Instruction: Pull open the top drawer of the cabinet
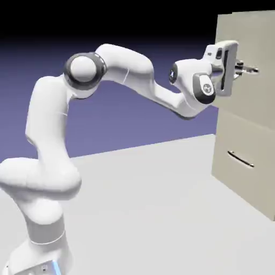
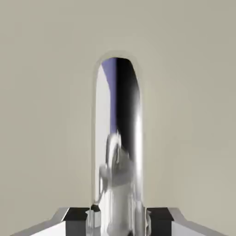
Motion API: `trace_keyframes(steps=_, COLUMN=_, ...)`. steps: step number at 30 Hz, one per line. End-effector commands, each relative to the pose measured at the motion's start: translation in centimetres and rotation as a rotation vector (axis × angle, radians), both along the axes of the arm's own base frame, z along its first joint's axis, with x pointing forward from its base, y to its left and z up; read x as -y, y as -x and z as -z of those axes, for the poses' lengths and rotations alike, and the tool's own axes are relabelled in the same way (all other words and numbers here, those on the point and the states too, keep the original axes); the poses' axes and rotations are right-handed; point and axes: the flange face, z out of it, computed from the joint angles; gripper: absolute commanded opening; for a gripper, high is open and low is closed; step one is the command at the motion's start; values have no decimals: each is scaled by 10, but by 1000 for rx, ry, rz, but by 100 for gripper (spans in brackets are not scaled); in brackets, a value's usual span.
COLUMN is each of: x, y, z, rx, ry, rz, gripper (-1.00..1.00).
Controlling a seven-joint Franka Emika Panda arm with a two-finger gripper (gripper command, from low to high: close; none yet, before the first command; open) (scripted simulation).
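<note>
The beige cabinet stands at the exterior view's right, with two drawer fronts one above the other. My gripper reaches level with the top drawer and is shut on its thin bar handle. In the hand view the shiny handle runs up the middle, between my two grey fingertips. They press on it from both sides, so the gripper holds it. The drawer's plain beige front fills the rest of that view.
The lower drawer with its own dark bar handle sits beneath my hand. The white arm arches from the lower left across the pale table to the cabinet.
</note>
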Motion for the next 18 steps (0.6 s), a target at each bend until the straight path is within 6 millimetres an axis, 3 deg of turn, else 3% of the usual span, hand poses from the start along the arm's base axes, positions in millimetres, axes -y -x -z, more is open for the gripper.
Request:
trace_keyframes(steps=1, x=0, y=6, z=0, rx=1, ry=0, rz=0, gripper=-100)
trace_keyframes(steps=18, x=0, y=89, z=0, rx=1, ry=0, rz=0, gripper=-100)
